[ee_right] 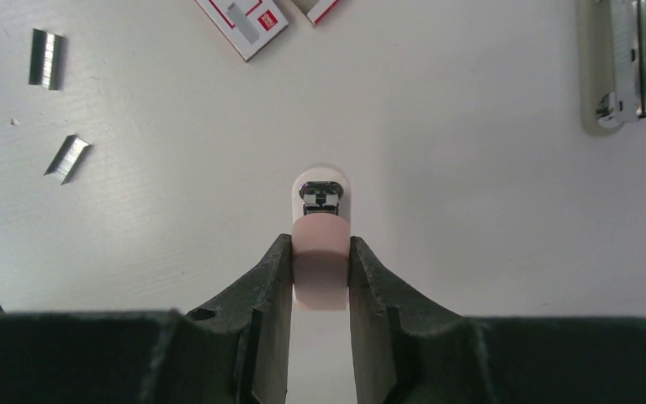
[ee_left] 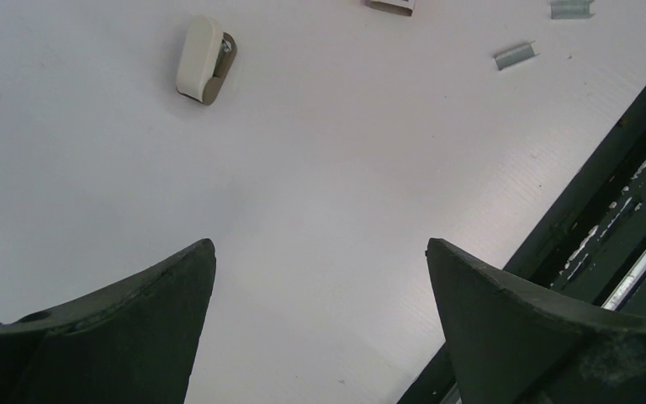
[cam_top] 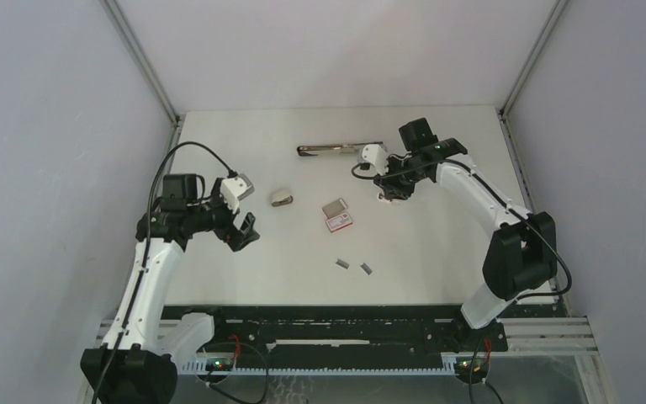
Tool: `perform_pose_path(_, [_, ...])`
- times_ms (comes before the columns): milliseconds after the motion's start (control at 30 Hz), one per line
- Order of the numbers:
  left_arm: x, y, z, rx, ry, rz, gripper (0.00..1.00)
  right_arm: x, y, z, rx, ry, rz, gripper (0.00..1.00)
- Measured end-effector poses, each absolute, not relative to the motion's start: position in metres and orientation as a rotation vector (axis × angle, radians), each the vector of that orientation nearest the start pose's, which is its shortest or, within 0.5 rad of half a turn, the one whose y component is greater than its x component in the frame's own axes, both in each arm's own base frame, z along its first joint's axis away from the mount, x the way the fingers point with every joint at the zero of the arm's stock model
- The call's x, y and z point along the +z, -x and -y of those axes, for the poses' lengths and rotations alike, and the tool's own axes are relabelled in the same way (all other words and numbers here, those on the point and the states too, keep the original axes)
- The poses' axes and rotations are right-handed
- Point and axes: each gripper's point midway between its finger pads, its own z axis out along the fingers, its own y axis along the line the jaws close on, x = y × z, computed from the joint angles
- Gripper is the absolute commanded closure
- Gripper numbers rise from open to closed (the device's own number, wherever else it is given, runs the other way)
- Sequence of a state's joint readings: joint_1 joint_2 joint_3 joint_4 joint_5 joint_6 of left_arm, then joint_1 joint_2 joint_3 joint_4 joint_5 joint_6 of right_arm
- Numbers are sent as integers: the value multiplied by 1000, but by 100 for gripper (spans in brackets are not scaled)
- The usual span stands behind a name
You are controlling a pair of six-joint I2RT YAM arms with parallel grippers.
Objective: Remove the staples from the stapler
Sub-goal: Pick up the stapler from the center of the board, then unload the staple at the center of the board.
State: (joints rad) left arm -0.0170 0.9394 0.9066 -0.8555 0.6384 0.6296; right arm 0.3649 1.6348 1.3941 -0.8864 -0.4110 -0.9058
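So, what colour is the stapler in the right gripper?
Pale pink stapler, seen best in right wrist view.

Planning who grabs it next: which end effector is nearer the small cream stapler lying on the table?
Left. The left end effector, open, hovers just near-left of the small cream stapler; the right end effector, shut on a pink stapler, sits well to its right.

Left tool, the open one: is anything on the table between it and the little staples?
No. The top view and the left wrist view both show only bare white table between the left tool and the staples.
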Motion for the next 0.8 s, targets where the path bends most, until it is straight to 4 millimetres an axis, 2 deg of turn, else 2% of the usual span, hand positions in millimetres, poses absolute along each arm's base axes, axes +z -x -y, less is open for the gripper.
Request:
perform_pose_path(100, [187,-238,91,-471,-977,-2071,0,156,-332,-171,383,1608,-1968,100])
perform_pose_path(233, [196,-251,104,-460,-1016,-2052,0,174,-328,-172,407,1580,-1917,100])
perform_pose_path(467, [213,-269,162,-517,-1154,-1989,0,190,-317,-177,461,1565,-1871,100])
perform_pose_path(667, [237,-299,208,-592,-1158,-1951,0,200,-303,-178,495,1540,-1850,100])
perform_pose_path(800, [245,-314,236,-650,-1148,-1956,0,206,-293,-178,511,1516,-1843,100])
